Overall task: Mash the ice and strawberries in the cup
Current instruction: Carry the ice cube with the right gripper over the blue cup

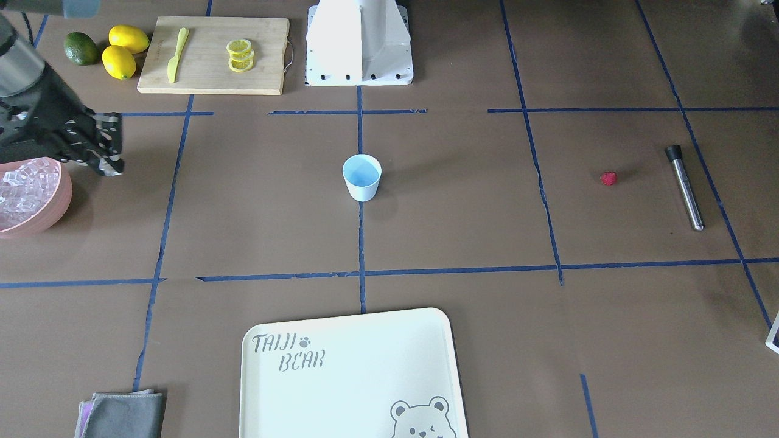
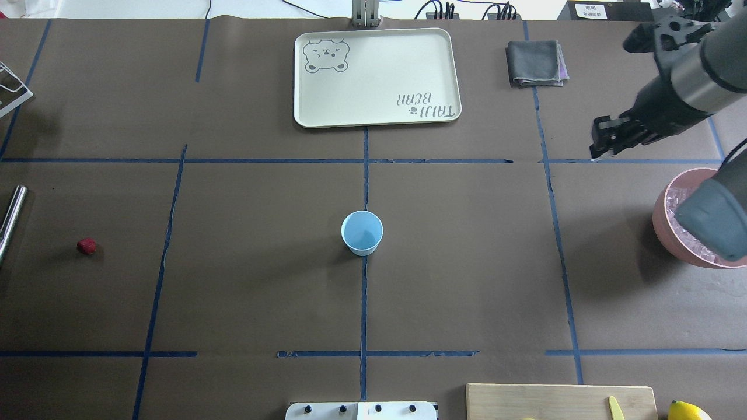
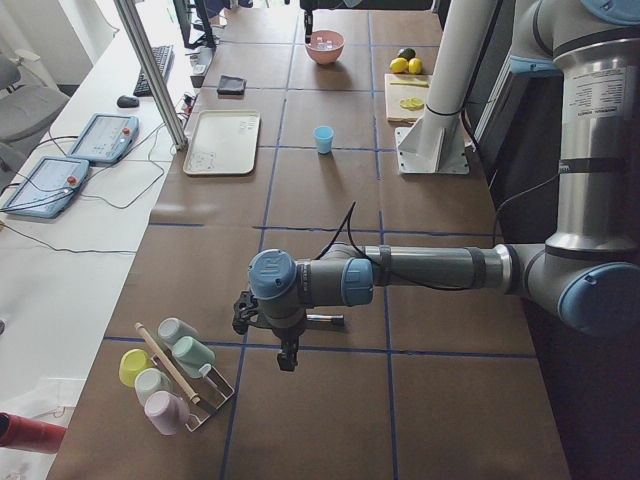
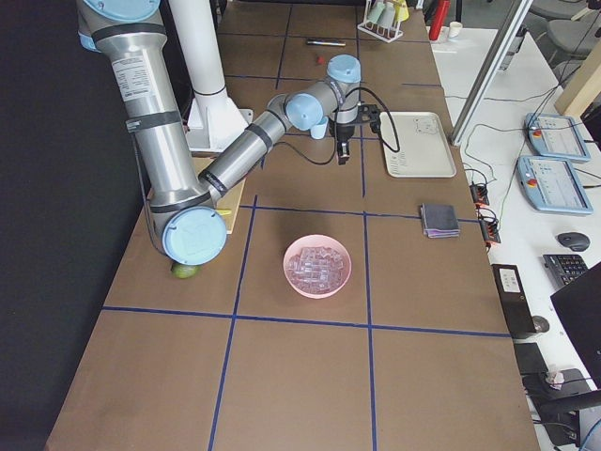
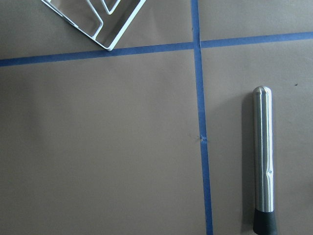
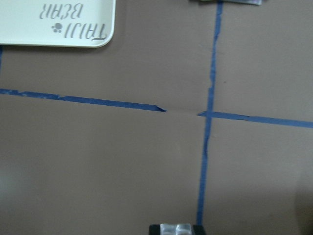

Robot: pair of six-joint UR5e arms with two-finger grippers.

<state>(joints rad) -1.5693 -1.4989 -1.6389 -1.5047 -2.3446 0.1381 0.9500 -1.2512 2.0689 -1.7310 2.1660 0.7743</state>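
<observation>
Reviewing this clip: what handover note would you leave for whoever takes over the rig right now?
Left end effector: hangs over the table near the steel muddler; whether it is open or shut cannot be told.
Right end effector: over bare table near the pink bowl, holds a piece of ice.
Things: the cup stands upright at the table's centre, empty. The strawberry lies on the table on the robot's left side, beside the muddler. The rest of the ice is in the pink bowl.
Done: nothing is in the cup yet.
Left: put ice and strawberry into the cup, then mash, probably with the muddler.
</observation>
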